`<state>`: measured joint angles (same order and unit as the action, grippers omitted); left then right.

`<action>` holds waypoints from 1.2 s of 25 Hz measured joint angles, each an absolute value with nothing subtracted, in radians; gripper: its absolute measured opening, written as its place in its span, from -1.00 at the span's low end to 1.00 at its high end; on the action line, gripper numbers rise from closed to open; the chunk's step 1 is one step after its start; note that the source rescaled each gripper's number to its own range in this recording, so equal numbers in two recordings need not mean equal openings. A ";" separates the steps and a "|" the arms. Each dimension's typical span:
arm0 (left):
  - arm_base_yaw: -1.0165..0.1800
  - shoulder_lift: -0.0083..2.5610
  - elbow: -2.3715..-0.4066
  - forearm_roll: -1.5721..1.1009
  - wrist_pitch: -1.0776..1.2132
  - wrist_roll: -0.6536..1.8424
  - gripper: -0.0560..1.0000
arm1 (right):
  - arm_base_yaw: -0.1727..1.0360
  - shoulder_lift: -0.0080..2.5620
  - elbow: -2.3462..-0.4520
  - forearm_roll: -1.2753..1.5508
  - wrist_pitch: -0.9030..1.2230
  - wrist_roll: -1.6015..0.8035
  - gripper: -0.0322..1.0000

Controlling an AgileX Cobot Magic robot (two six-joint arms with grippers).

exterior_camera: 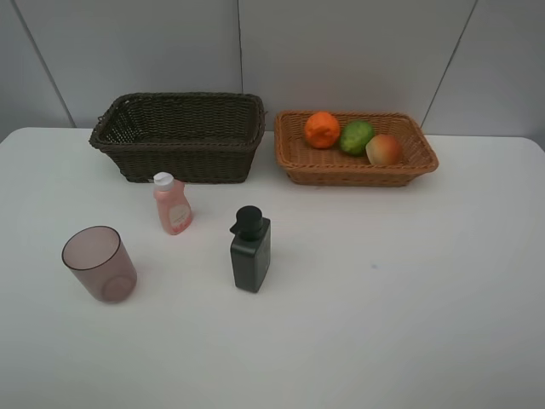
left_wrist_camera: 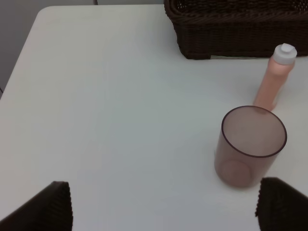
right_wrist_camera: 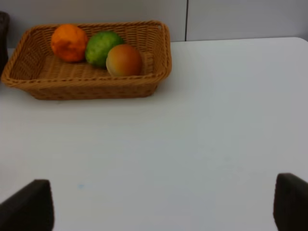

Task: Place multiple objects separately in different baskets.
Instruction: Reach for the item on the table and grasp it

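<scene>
An orange (exterior_camera: 322,129), a green oval fruit (exterior_camera: 356,136) and a red-orange fruit (exterior_camera: 384,150) are noted in the shallow tan basket (exterior_camera: 358,175) at one o'clock. The deep brown basket (exterior_camera: 183,149) is seen at eleven. A pink bottle (exterior_camera: 173,204), grey pump bottle (exterior_camera: 250,249) and mauve cup (exterior_camera: 100,262) are found upright between centre and nine. The left gripper (left_wrist_camera: 166,207) and right gripper (right_wrist_camera: 159,207) are spread wide, nothing grasped

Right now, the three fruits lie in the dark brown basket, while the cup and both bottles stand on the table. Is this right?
Wrong basket. The exterior high view shows the orange, green fruit and red-orange fruit in the light tan basket, not the dark brown basket. The cup, pink bottle and grey pump bottle stand on the table.
</scene>
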<state>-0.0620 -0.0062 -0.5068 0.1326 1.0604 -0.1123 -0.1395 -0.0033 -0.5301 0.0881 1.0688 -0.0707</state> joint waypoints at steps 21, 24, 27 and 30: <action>-0.062 -0.006 -0.507 0.133 1.060 -0.112 0.97 | -0.126 -0.003 -0.530 0.047 1.068 -0.071 0.99; -0.062 -0.006 -0.507 0.133 1.060 -0.112 0.97 | -0.126 -0.003 -0.530 0.047 1.068 -0.071 0.99; -0.062 -0.006 -0.507 0.133 1.060 -0.112 0.97 | -0.126 -0.003 -0.530 0.047 1.068 -0.071 0.99; -0.062 -0.006 -0.507 0.133 1.060 -0.112 0.97 | -0.126 -0.003 -0.530 0.047 1.068 -0.071 0.99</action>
<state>-0.0620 -0.0062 -0.5068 0.1326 1.0604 -0.1123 -0.1262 -0.0033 -0.5301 0.0472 1.0681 -0.0707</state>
